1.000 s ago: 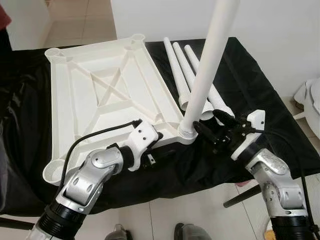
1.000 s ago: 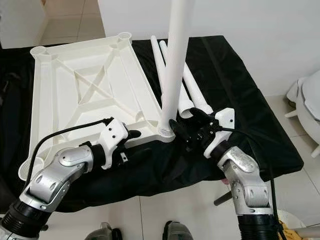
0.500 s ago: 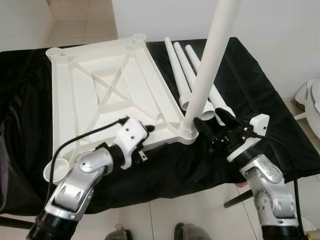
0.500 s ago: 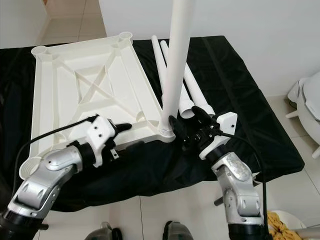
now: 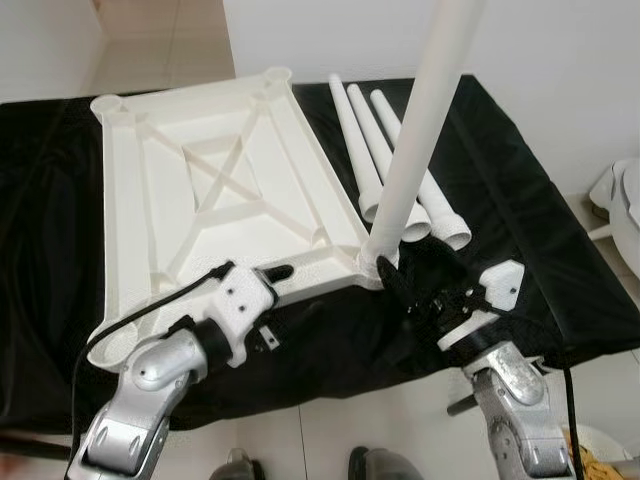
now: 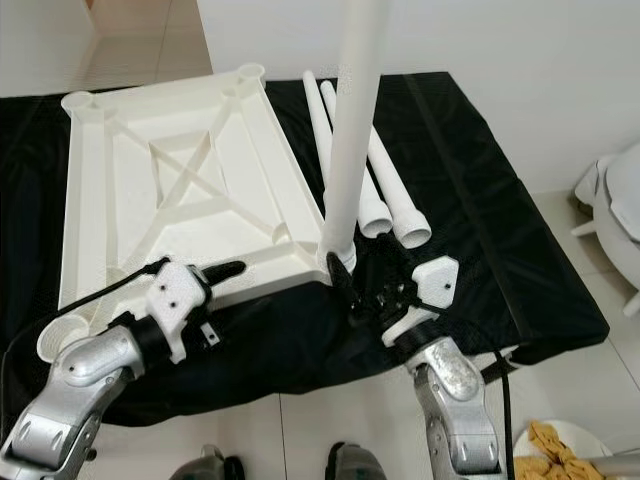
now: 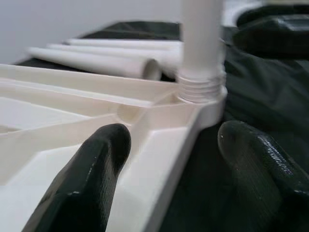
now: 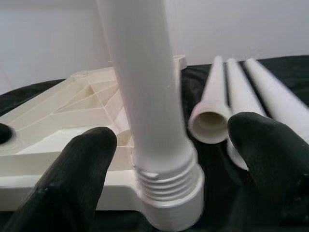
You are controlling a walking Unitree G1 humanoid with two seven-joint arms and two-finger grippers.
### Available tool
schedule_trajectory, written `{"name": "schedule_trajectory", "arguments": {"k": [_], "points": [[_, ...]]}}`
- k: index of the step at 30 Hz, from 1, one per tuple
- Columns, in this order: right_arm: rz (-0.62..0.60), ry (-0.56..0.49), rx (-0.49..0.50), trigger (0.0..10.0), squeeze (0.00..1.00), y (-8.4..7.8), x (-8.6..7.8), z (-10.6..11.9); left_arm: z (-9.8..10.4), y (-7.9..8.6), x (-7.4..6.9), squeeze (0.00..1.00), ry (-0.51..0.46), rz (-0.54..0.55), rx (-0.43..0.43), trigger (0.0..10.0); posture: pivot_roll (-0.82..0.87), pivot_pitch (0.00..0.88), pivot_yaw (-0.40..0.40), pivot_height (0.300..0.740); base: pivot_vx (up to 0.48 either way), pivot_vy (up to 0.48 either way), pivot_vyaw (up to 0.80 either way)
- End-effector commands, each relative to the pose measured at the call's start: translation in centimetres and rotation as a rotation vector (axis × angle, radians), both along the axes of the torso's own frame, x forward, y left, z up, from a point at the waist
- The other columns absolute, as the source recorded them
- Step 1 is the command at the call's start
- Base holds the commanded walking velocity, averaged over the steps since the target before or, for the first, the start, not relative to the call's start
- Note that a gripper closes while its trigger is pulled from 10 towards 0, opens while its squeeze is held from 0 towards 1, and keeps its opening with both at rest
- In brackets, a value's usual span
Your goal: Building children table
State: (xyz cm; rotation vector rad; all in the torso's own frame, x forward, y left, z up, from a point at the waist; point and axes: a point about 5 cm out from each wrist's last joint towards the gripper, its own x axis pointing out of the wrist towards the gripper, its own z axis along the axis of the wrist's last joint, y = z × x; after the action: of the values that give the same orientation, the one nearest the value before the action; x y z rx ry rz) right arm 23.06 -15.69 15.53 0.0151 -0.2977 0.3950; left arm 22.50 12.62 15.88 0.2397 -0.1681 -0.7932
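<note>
Right gripper (image 8: 164, 159) is standing open around the upright leg (image 5: 415, 150) — left gripper (image 7: 169, 159) is straddling, open, the tabletop (image 5: 215, 175) edge

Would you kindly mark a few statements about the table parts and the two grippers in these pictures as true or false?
1. One white leg stands upright in a corner socket of the upturned tabletop. True.
2. Five loose legs lie on the black cloth. False: three loose legs lie beside the tabletop.
3. The right gripper is shut tight on the standing leg. False: its fingers are spread either side of the leg's threaded base, not touching it.
4. The left gripper straddles the tabletop's near rim, fingers open. True.
5. The tabletop lies with its ribbed underside up. True.
</note>
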Motion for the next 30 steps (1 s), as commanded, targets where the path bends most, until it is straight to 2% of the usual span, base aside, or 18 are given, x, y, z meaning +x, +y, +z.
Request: {"name": "schedule_trajectory", "arguments": {"k": [1,3,4,7,10,12,15,16,18,21,23,26,30], "points": [[-0.074,-0.017,-0.014,10.0,0.00,-0.6,-0.2,-0.2,0.6,2.0,0.5,0.00,-0.106,0.317,-0.061,10.0,-0.02,0.132,0.043,0.740,0.000,0.000,0.00],[-0.132,-0.036,-0.045,10.0,0.00,-0.9,-0.4,-0.5,0.6,2.8,0.3,0.00,-0.160,0.361,-0.054,10.0,-0.01,0.134,0.044,0.740,0.000,0.000,0.00],[-0.132,-0.036,-0.045,10.0,0.00,-0.9,-0.4,-0.5,0.6,2.8,0.3,0.00,-0.160,0.361,-0.054,10.0,-0.01,0.134,0.044,0.740,0.000,0.000,0.00],[-0.154,-0.053,-0.120,10.0,0.00,-0.8,-0.8,-1.5,0.5,4.2,0.1,0.00,-0.231,0.428,-0.037,10.0,-0.01,0.135,0.043,0.740,0.000,0.000,0.00],[-0.144,-0.048,-0.133,10.0,0.00,-0.7,-0.9,-1.8,0.5,4.3,0.1,0.00,-0.239,0.429,-0.034,10.0,-0.01,0.135,0.043,0.740,0.000,0.000,0.00],[-0.114,-0.044,-0.179,10.0,0.00,-0.5,-1.4,-2.6,-0.2,4.2,-0.5,0.00,-0.240,0.399,-0.012,10.0,-0.01,0.138,0.044,0.740,0.000,0.000,0.00],[-0.115,-0.035,-0.185,10.0,0.00,-0.5,-1.8,-3.1,-0.9,4.1,-0.9,0.00,-0.216,0.412,-0.028,10.0,-0.01,0.139,0.044,0.740,0.000,0.000,0.00],[-0.115,-0.035,-0.185,10.0,0.00,-0.5,-1.8,-3.1,-0.9,4.1,-0.9,0.00,-0.216,0.412,-0.028,10.0,-0.01,0.139,0.044,0.740,0.000,0.000,0.00],[-0.150,-0.008,-0.154,10.0,0.00,-0.8,-1.9,-3.4,-1.5,4.5,-1.1,0.00,-0.168,0.490,-0.089,10.0,-0.02,0.141,0.046,0.740,0.000,0.000,0.00],[-0.170,0.000,-0.140,10.0,0.00,-1.0,-1.9,-3.6,-1.7,4.6,-1.2,0.00,-0.161,0.517,-0.105,10.0,-0.02,0.141,0.046,0.740,0.000,0.000,0.00],[-0.207,0.019,-0.104,10.0,0.00,-1.4,-1.9,-3.8,-2.4,4.9,-1.2,0.00,-0.130,0.573,-0.139,10.0,-0.02,0.142,0.045,0.740,0.000,0.000,0.00],[-0.244,0.028,-0.066,10.0,0.00,-1.7,-1.6,-3.8,-3.0,5.3,-1.2,0.00,-0.121,0.618,-0.148,10.0,-0.02,0.140,0.044,0.740,0.000,0.000,0.00],[-0.243,0.026,-0.066,10.0,0.00,-1.5,-1.5,-4.1,-3.7,5.4,-1.5,0.00,-0.135,0.640,-0.133,10.0,-0.02,0.138,0.039,0.740,0.000,0.000,0.00]]}}
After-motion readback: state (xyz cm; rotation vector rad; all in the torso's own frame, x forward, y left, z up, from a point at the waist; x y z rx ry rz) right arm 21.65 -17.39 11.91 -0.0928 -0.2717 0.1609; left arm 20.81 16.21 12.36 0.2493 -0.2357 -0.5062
